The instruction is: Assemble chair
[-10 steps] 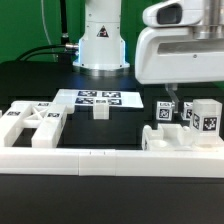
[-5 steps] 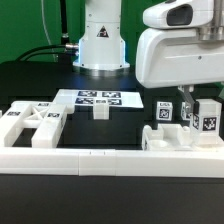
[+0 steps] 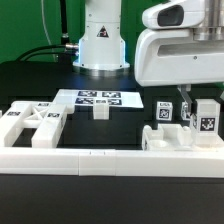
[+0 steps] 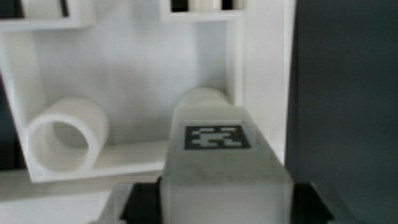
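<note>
Squarely between the closed jaws sits the tagged post (image 4: pixel 217 150).

- The arm's white base (image 3: pixel 100 45) stands upright at the back of the scene.
- Its broad white hand housing (image 3: pixel 180 50) hangs at the exterior view's right, pointing straight down.
- The gripper (image 3: pixel 188 106) is lowered, its dark fingers (image 4: pixel 139 205) clamped against the sides of a tagged white post (image 4: pixel 217 150).

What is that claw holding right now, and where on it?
A short white post with a square tag, pinched by its two sides between the fingers of the gripper.
</note>
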You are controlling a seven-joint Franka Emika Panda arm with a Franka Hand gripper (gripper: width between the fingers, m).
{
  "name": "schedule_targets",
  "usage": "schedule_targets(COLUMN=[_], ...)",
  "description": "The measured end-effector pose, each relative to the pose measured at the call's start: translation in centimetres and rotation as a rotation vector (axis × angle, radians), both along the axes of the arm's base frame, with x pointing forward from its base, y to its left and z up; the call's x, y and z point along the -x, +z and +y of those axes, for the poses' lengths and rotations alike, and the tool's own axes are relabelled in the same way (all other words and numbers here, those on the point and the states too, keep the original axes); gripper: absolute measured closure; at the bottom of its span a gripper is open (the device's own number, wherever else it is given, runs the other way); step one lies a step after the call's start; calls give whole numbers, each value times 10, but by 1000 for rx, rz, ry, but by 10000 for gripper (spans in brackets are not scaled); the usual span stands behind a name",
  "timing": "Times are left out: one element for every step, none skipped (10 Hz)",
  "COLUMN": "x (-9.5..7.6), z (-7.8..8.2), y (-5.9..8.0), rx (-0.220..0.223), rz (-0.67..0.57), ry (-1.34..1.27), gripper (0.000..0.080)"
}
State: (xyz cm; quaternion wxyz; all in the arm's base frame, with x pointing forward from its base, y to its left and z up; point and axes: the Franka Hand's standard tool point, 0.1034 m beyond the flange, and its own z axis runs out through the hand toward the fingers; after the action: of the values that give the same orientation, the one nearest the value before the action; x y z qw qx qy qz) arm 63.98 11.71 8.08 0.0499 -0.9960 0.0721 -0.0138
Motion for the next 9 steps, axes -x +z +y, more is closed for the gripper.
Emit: schedule_targets(x=[0, 0, -1, 0, -1, -1, -1, -1, -1], z=[-1, -1, -2, -2, -3, -3, -3, -3, -2], y=[0, -1, -1, -1, -1, -1, -1, -1, -1], rx=[-13, -29, -42, -60, -62, -67, -74, -78, -91], rz=[12, 20, 26, 34, 41, 49, 60, 69, 77], ry=[-129, -251, -343, -489, -546, -606, -690, -769, -847], gripper=[514, 514, 514, 514, 513, 513, 512, 512, 512])
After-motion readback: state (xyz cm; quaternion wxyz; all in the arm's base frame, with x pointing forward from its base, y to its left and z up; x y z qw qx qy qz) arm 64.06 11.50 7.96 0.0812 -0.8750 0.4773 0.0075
